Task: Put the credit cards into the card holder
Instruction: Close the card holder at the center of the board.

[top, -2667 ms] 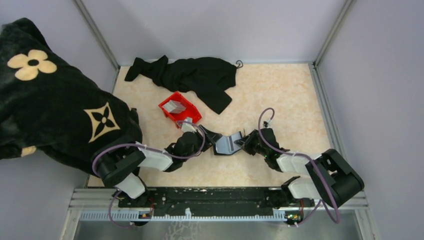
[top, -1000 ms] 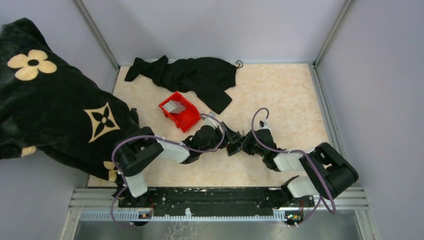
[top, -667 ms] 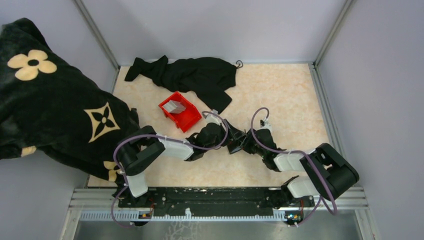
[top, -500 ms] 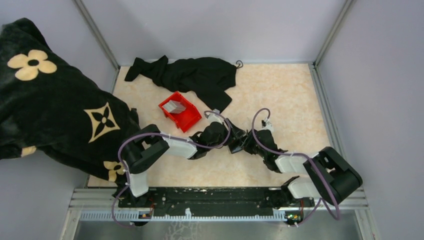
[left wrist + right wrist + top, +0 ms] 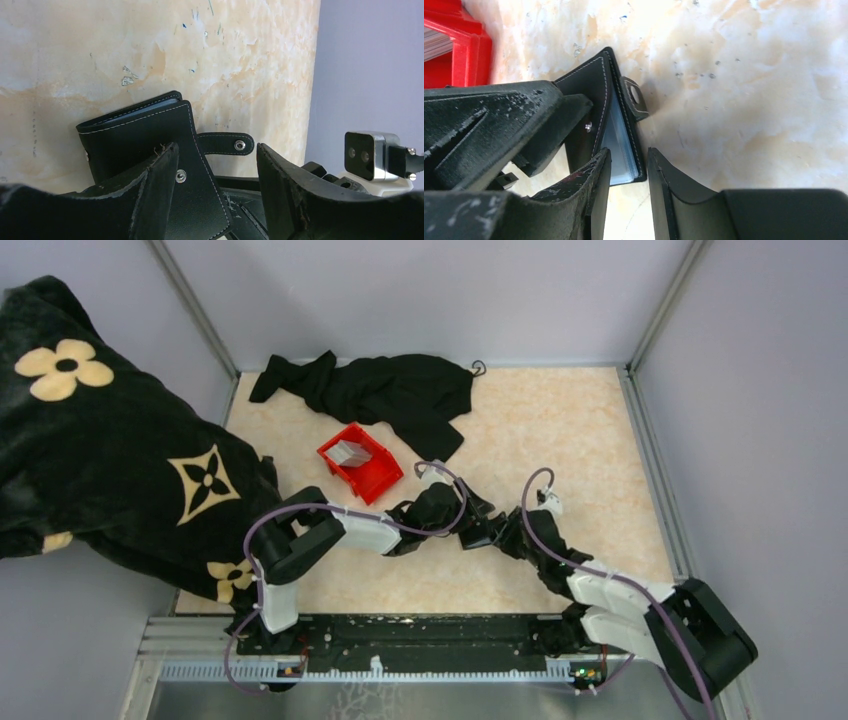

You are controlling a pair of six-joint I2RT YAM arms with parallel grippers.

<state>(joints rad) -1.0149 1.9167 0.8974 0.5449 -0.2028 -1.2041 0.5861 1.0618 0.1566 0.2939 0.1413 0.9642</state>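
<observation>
The black card holder [image 5: 142, 132] lies folded on the marble table, its snap strap [image 5: 225, 143] sticking out loose. My left gripper [image 5: 216, 150] is open over it, one finger [image 5: 155, 185] resting on the cover and the other clear of it. My right gripper [image 5: 629, 152] is open at the holder's [image 5: 621, 145] near end, where bluish clear sleeves show between the covers. Both grippers meet at the holder [image 5: 482, 533] in the top view. Grey-white credit cards [image 5: 350, 452] stand in the red bin [image 5: 385, 480].
A crumpled black cloth [image 5: 390, 395] lies at the back of the table. A big black blanket with tan flowers [image 5: 110, 470] hangs over the left wall and edge. The red bin's corner [image 5: 459, 55] shows left of my right gripper.
The card holder, open flat 2.7 s ago, is now folded. Over the last second my right gripper opened and its arm swung right. My left arm reached further right over the holder.
</observation>
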